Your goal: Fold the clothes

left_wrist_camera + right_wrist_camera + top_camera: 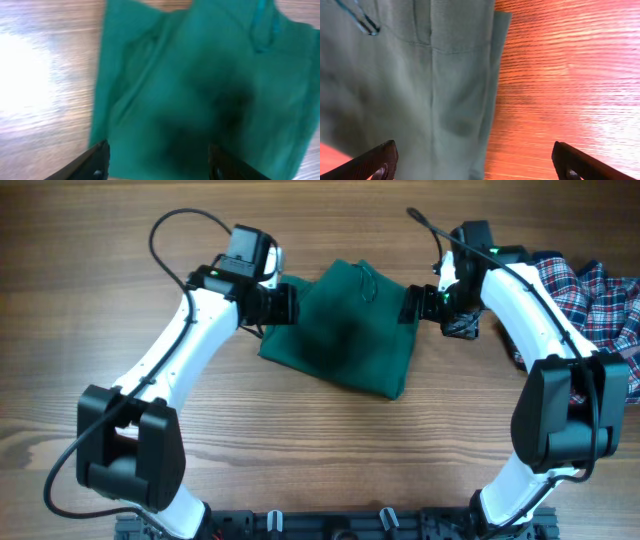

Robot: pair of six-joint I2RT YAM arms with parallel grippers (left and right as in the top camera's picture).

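Note:
The dark green garment (pixel 345 330) lies folded into a rough square at the table's middle, its thin cord loop (pixel 368 280) near the far edge. My left gripper (pixel 288 304) is open and empty at the garment's left edge; the left wrist view shows the green cloth (pixel 200 85) between its spread fingers (pixel 156 162). My right gripper (pixel 410 304) is open and empty at the garment's right edge; the right wrist view shows the cloth's edge (pixel 445 90) and the cord (pixel 362 20) above its fingers (pixel 475 162). The plaid garment (pixel 590 300) lies at the far right.
Bare wooden table (pixel 300 450) surrounds the green garment. The arm bases stand at the near edge.

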